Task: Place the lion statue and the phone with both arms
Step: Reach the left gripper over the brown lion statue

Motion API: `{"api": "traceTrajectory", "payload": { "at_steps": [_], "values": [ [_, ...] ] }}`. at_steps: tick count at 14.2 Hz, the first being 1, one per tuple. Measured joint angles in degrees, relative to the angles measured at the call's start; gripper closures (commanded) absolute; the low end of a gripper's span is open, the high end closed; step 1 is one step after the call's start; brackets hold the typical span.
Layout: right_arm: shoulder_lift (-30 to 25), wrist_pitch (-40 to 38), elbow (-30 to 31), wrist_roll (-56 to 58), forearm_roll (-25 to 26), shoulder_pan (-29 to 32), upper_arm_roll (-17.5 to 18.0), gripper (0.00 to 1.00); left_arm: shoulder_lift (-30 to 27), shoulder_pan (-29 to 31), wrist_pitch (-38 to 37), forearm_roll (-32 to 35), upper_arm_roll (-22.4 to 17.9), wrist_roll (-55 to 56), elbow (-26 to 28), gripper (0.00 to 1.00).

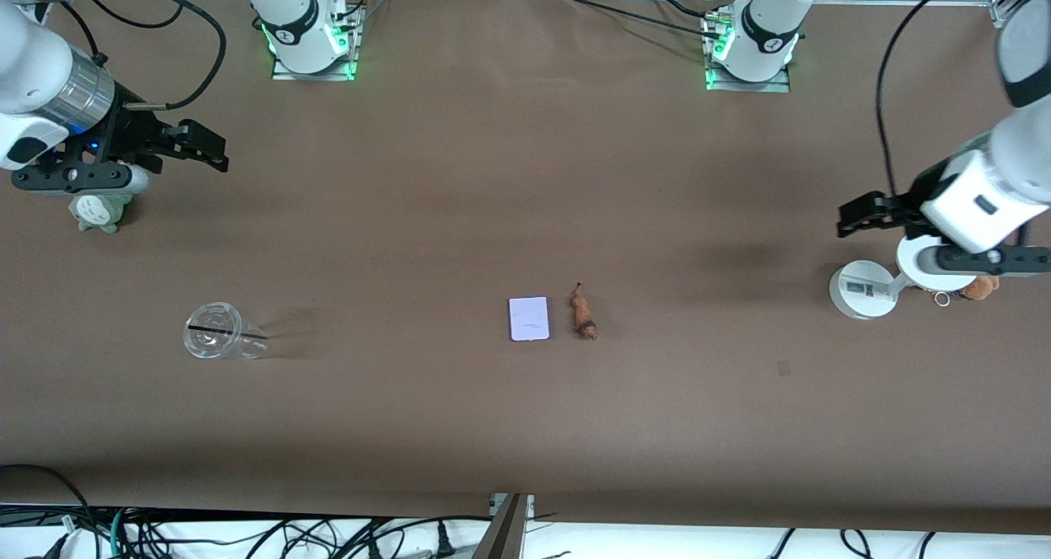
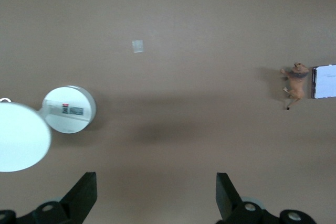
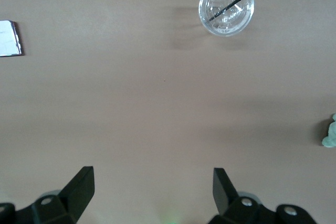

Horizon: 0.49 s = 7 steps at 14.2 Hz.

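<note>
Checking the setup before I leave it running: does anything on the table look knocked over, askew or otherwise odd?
Only one thing: the lion statue lies on its side beside the phone, which lies flat. The clear cup stands upright. Both the left gripper and the right gripper hang open, holding nothing.

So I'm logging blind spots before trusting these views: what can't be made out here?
- Orange-brown plush: front view, mostly hidden by the left gripper.
- Flat pale lavender phone: cut by both wrist views' edges.
- Tiny brown lion statue: too small for detail.
- Pale green plush toy: partly under the right gripper.
</note>
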<state>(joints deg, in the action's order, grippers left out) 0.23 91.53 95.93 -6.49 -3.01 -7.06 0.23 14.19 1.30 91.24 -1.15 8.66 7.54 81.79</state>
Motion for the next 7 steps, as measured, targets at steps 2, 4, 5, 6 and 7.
{"api": "traceTrajectory", "payload": {
  "at_steps": [2, 4, 5, 6, 7],
  "values": [
    [0.0, 0.0, 0.0, 0.0, 0.0, 0.0, 0.0, 0.0, 2.5, -3.0, 4.4, 0.0, 0.1, 4.0, 0.0, 0.0],
    [0.0, 0.0, 0.0, 0.0, 0.0, 0.0, 0.0, 0.0, 5.8, -6.8, 8.8, 0.0, 0.2, 10.6, 0.0, 0.0],
    [0.0, 0.0, 0.0, 0.0, 0.0, 0.0, 0.0, 0.0, 7.7, -8.7, 11.0, 0.0, 0.3, 13.6, 0.0, 0.0],
    [0.0, 0.0, 0.0, 0.0, 0.0, 0.0, 0.0, 0.0, 9.8, -10.7, 13.4, 0.0, 0.3, 15.6, 0.0, 0.0],
    [0.0, 0.0, 0.0, 0.0, 0.0, 0.0, 0.0, 0.0, 11.9, -12.9, 15.9, 0.0, 0.3, 17.3, 0.0, 0.0]
  ]
}}
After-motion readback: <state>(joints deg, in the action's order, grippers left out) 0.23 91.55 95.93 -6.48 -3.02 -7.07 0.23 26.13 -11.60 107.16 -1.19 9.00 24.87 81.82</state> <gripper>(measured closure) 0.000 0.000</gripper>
